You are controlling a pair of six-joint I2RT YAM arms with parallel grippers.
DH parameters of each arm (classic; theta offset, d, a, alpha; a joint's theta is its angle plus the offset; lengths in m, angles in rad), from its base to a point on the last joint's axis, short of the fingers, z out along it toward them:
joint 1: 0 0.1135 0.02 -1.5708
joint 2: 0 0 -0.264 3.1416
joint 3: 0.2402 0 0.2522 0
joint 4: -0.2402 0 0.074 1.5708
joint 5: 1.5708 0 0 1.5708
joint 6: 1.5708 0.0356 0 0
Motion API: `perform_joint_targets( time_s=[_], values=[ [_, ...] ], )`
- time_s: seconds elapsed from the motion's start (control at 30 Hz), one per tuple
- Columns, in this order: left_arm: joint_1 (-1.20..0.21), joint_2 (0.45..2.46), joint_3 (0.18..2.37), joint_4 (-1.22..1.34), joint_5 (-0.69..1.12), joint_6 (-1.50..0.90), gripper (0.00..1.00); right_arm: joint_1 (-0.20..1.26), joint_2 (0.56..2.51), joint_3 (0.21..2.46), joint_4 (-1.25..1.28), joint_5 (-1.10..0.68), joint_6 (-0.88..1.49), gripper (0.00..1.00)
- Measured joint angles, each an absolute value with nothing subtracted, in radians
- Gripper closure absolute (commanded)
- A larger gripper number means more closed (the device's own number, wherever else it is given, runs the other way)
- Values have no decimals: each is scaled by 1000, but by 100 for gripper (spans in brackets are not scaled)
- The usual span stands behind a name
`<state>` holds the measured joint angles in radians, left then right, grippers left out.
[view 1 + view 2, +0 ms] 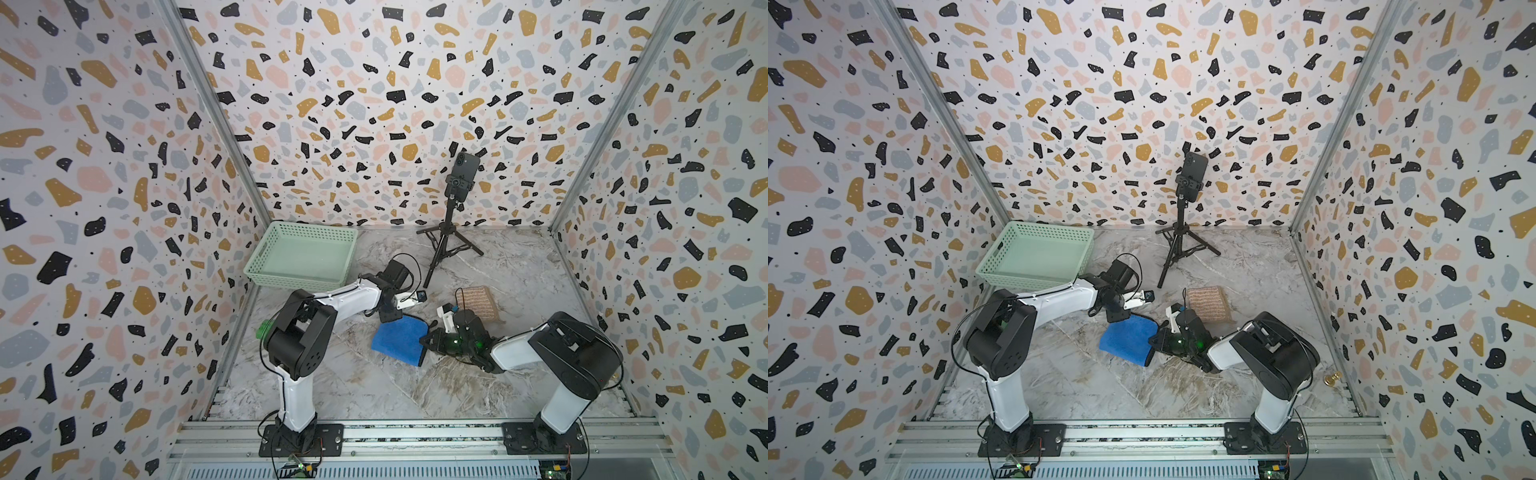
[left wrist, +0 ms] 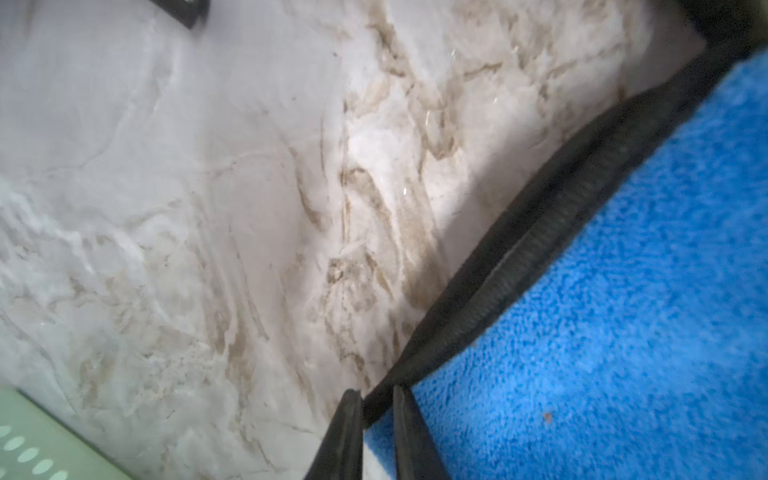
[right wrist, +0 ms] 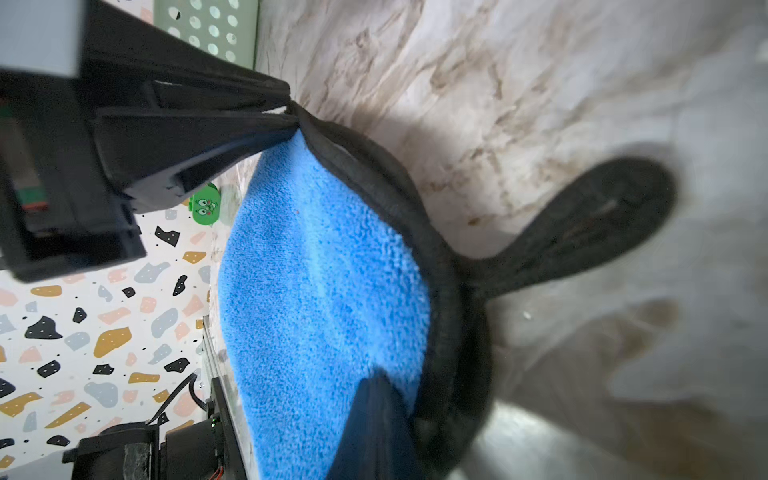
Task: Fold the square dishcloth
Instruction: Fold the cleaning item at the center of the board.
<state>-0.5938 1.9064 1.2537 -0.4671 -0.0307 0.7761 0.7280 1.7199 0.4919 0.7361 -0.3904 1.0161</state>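
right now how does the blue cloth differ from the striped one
The blue cloth is plain with a black hem; the striped cloth is pink-tan. The blue cloth is pinched by the left pincer and right pincer; the striped cloth lies untouched. Both are small cloths.

Dishcloth [image 1: 397, 343] on table [image 1: 374, 386], before basket [image 1: 303, 257]
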Motion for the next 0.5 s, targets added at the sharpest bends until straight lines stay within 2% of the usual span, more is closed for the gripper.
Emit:
perform_joint_targets(
  time_s=[0.07,0.2,0.23,0.37,0.5],
  values=[
    [-593,1916,1252,-461,-32,774,75,734,1708,495,711,-368,1001,100],
    [-583,1900,1235,-425,-42,767,43,761,1646,512,603,-313,946,100],
    [-577,1886,1224,-414,-44,759,39,772,1620,513,574,-301,933,100],
    [-555,1747,1152,-395,-49,714,33,829,1500,528,482,-268,897,100],
    [-545,1565,1086,-403,-9,669,33,897,1454,534,482,-249,885,100]
  ],
)
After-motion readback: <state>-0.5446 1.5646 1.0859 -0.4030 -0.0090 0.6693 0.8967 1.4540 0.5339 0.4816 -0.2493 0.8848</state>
